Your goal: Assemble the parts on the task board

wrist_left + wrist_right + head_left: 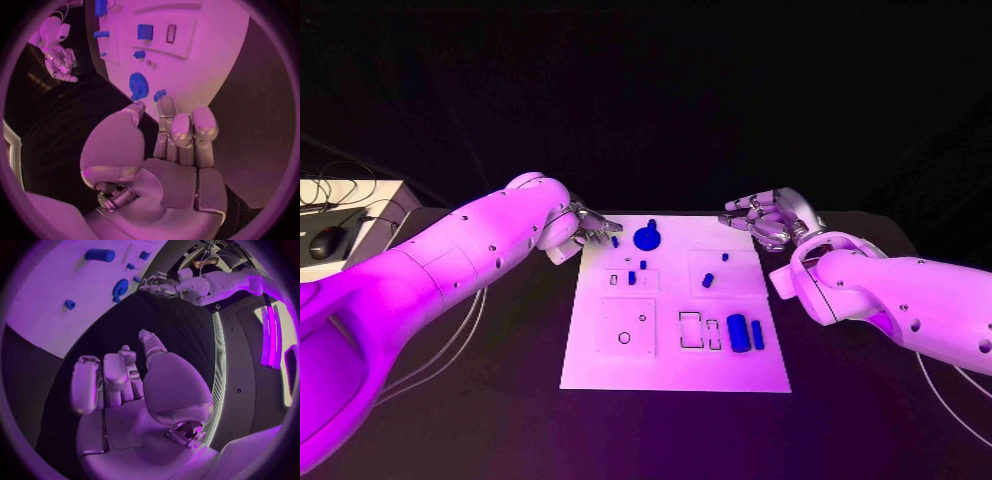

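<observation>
White task board (675,370) w/ blue parts; left hand (583,228) & right hand (773,218) both empty, fingers apart.

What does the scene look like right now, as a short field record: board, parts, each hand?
board: white task board lies flat in the middle of the black table
parts: round blue part near the board's far edge; blue bars near its right edge
left hand: at the board's far left corner, holds nothing
right hand: off the board's far right corner, holds nothing
</observation>
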You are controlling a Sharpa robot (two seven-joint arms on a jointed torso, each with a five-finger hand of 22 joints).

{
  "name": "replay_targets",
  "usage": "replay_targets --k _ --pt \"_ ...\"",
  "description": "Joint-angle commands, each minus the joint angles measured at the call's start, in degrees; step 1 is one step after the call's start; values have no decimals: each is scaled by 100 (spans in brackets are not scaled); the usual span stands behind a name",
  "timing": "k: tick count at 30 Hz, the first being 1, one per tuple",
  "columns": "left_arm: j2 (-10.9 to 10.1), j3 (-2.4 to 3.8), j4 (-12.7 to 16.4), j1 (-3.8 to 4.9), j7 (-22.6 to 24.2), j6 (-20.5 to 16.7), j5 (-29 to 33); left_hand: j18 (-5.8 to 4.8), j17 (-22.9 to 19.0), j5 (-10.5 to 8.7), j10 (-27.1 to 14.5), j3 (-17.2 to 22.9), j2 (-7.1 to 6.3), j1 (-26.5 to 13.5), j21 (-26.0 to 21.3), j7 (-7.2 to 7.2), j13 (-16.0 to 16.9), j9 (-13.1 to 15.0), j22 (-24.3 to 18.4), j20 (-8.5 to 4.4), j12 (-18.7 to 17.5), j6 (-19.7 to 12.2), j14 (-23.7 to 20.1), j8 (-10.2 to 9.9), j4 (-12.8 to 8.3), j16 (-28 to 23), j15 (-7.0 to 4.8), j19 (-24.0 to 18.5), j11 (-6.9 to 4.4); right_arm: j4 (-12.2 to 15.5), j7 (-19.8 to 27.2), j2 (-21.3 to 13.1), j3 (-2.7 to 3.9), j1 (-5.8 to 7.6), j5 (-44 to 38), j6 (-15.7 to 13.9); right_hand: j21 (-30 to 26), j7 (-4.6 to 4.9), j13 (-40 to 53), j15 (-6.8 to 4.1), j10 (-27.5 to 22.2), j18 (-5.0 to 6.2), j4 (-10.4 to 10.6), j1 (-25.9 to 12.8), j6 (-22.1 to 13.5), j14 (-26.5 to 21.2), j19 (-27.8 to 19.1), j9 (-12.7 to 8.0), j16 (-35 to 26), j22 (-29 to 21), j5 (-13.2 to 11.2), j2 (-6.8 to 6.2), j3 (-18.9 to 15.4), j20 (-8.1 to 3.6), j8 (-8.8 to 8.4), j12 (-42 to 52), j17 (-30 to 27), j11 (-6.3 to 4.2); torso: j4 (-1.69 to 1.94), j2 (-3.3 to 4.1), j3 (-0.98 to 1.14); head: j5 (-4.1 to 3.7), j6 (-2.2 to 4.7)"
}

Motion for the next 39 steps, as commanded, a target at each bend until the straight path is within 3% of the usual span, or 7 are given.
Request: replay_targets --k 1,7,14,25,39 --pt "40 -15 -34 10 6 140 63 -41 1 -6 24 -19 26 25 21 2 -3 16 9 4 2 37 30 -39 -14 19 3 35 5 20 54 0 2 -1 -50 49 -21 55 -1 -25 -8 52 -12 -48 -3 12 461 -1 -22 1093 31 8 -10 -19 15 -9 -5 -33 -1 8 1 -6 4" --pt "62 -46 -104 10 12 132 70 -39 0 -6 20 -23 30 33 12 4 -3 28 5 6 0 38 30 -51 -16 16 4 29 7 36 56 -7 3 -1 -55 38 -21 55 -1 -25 -8 52 -12 -48 -3 12 461 -1 -22 1093 31 8 -10 -19 15 -9 -5 -33 4 10 0 -24 -9" --pt "100 -71 -174 10 37 102 84 -39 -1 -6 15 -17 53 78 9 6 -3 46 7 8 -2 38 29 -75 -40 9 6 28 8 43 60 -3 3 0 -58 30 -21 55 -1 -25 -8 52 -12 -48 -3 12 461 -1 -22 1093 31 8 -10 -19 15 -9 -5 -33 -23 29 1 -29 -8" --pt "157 -112 -273 9 96 52 91 -34 -8 -6 1 5 137 159 -15 9 1 63 -6 12 -6 31 26 -105 -96 -4 7 12 10 48 70 8 3 2 -59 16 -21 55 -1 -25 -8 52 -12 -48 -3 12 461 -1 -22 1093 31 8 -10 -19 15 -9 -5 -33 -6 19 -1 -58 -18" --pt "166 -120 -246 9 169 75 148 -26 -19 -14 -26 -13 198 288 -49 22 0 59 -20 28 -22 20 20 -165 -238 -30 14 -9 19 50 66 14 4 5 -59 18 -22 54 1 -27 -7 51 -22 -51 0 12 461 -1 -27 1092 33 8 1 -21 14 -12 -7 -34 -2 18 -3 -51 -43"
